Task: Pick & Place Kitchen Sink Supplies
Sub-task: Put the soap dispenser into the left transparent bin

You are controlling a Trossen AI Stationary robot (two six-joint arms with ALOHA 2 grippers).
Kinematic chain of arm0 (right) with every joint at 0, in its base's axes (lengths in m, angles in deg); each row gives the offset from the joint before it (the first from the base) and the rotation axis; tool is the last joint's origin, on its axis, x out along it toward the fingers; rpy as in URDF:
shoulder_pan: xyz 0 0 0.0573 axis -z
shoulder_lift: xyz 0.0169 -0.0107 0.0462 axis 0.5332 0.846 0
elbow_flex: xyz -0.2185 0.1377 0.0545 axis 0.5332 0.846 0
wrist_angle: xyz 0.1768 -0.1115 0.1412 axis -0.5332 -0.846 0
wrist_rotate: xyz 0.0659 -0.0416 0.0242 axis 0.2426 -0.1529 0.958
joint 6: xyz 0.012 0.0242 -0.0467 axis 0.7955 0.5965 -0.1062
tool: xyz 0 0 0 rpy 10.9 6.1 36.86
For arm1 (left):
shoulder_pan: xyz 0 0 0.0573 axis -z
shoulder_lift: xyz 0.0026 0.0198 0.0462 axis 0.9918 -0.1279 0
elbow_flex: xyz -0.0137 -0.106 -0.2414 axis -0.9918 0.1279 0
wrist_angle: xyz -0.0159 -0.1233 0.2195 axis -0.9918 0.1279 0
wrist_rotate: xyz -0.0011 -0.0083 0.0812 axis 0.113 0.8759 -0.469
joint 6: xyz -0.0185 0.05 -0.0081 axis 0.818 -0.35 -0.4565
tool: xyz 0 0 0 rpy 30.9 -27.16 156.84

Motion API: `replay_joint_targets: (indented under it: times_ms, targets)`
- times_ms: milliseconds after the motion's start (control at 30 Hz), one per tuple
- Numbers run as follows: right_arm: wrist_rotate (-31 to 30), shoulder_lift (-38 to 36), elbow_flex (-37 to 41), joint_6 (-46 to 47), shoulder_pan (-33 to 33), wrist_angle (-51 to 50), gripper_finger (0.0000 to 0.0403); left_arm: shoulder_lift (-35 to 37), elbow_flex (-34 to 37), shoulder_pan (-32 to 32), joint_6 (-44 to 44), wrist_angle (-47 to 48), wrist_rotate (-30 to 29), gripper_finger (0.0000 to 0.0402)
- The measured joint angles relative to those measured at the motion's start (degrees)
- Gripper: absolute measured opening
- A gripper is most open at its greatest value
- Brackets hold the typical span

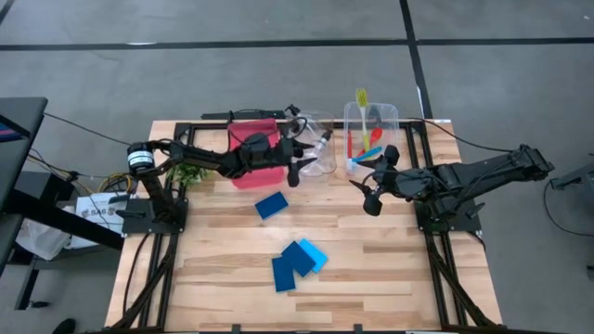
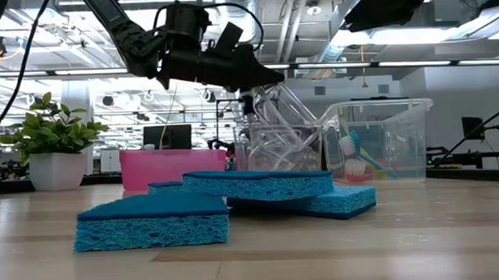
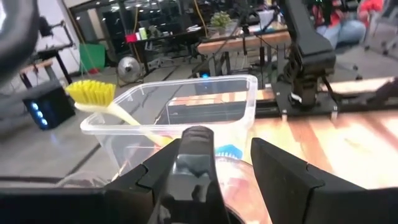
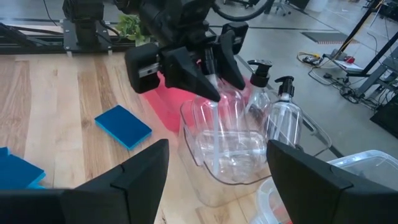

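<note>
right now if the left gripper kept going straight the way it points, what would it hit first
Probably the clear bin with the brushes. The left gripper, fingers open over the bottle bin, faces the brush bin's near wall, where the yellow-green brush leans out. Depth is unclear, so it might pass just over the rim.

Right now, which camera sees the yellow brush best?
The left wrist view: the yellow brush shows big, bristles up, leaning in its clear bin. The high view shows it tiny. I can't pick it out in the low or right wrist views.
</note>
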Motion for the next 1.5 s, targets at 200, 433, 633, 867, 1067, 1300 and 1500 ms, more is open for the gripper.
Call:
replay_joint_targets:
  times_ms: [200, 433, 633, 867, 1067, 1300, 1500]
  targets:
    - [0.0, 0.0, 0.0, 0.0, 0.0, 0.0, 0.0265, 1.3, 1.2, 0.0, -2.4, 0.7, -0.3, 0.0187]
    - [0.0, 0.0, 0.0, 0.0, 0.0, 0.0, 0.0265, 4.8, 1.5, -0.1, -2.3, 2.7, -0.5, 0.0186]
    - [0.0, 0.0, 0.0, 0.0, 0.0, 0.0, 0.0265, 5.8, 1.5, -0.1, -2.1, 3.6, -0.4, 0.0186]
    - [0.0, 0.0, 0.0, 0.0, 0.0, 0.0, 0.0265, 5.8, 1.5, -0.1, 0.6, 4.8, 0.1, 0.0202]
    - [0.0, 0.0, 0.0, 0.0, 0.0, 0.0, 0.0265, 5.8, 1.4, -0.1, 2.2, 5.2, 0.2, 0.0229]
    - [0.0, 0.0, 0.0, 0.0, 0.0, -0.2, 0.0265, 5.9, 1.3, 0.0, 2.3, 7.1, 0.6, 0.0239]
    - [0.1, 0.0, 0.0, 0.0, 0.0, -0.5, 0.0265, 6.0, 1.2, -0.3, 2.3, 9.3, 0.7, 0.0234]
